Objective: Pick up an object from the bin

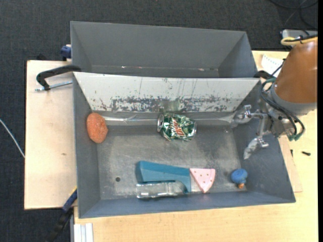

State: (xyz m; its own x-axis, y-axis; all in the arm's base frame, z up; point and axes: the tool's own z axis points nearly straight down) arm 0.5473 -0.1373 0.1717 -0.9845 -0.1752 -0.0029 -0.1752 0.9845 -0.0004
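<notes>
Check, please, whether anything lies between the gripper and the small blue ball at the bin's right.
Nothing visible does. The gripper hangs by the bin's right wall, and only bare floor separates it from the blue ball. The pink wedge lies left of the ball, off that path.

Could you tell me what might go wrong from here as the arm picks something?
The gripper hangs open close to the grey bin's right wall; descending there, it may scrape the metal. The nearest thing, a small round blue ball by that wall, could roll away when touched.
</notes>
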